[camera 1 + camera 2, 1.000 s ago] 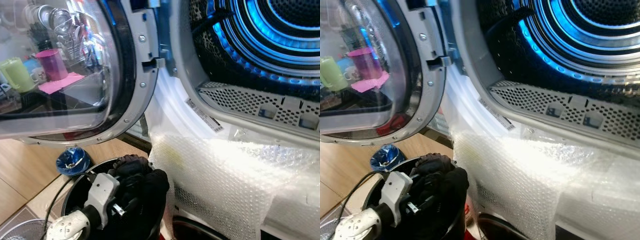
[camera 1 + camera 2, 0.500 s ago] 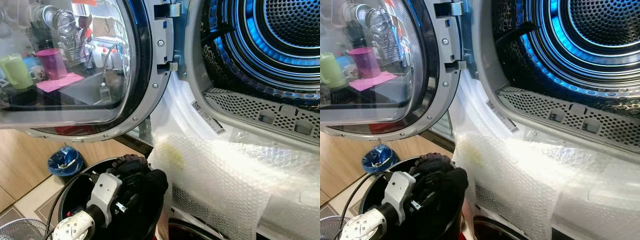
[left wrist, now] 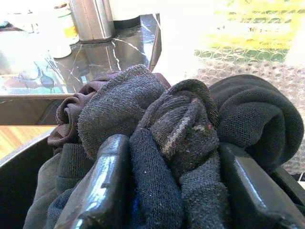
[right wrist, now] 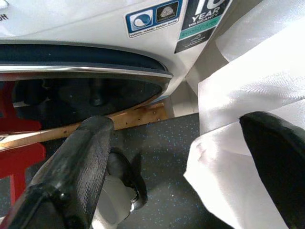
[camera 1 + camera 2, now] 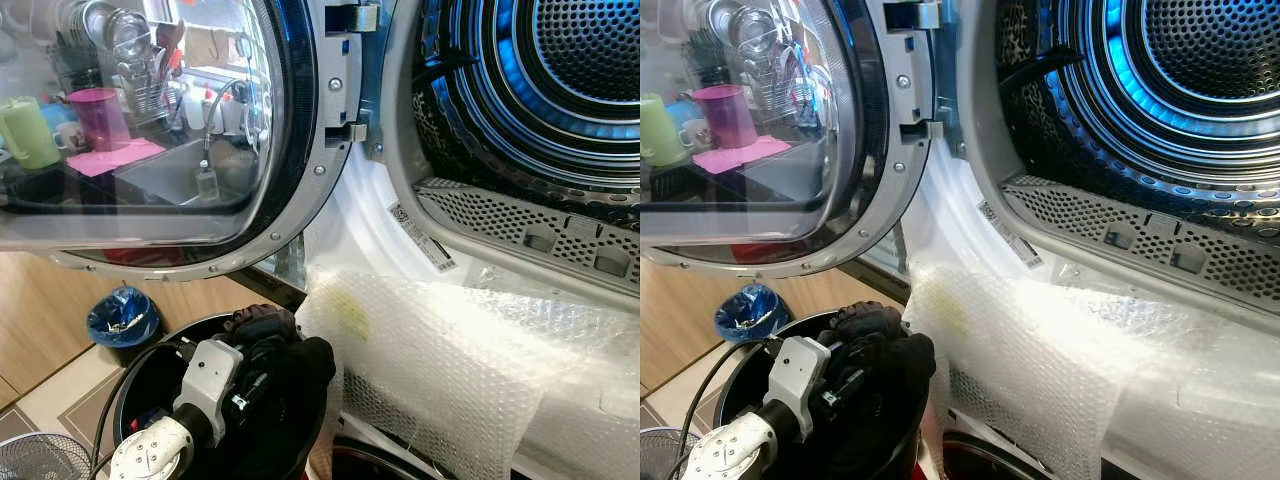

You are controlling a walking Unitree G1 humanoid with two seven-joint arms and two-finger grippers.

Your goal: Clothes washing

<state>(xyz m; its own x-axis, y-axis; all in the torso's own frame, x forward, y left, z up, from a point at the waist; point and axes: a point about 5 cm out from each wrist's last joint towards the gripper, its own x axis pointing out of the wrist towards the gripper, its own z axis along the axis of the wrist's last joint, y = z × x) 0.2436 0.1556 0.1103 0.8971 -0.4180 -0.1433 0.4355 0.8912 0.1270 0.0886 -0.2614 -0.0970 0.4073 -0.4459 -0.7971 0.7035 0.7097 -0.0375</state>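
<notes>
Now your view has tipped up since a second ago, showing more of the drum (image 5: 560,90), while the left gripper (image 3: 176,157) stays in the black bucket (image 5: 135,375), jaws closed on the dark socks (image 3: 157,124). They look ready to lift. The door (image 5: 160,140) stands open. Your right gripper (image 4: 176,167) hangs low by the floor, jaws apart, holding nothing.

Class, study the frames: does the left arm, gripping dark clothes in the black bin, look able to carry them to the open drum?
Probably yes. The left gripper is shut on the dark clothes, and the door stands swung aside, leaving the drum mouth unobstructed above the bubble wrap.
</notes>
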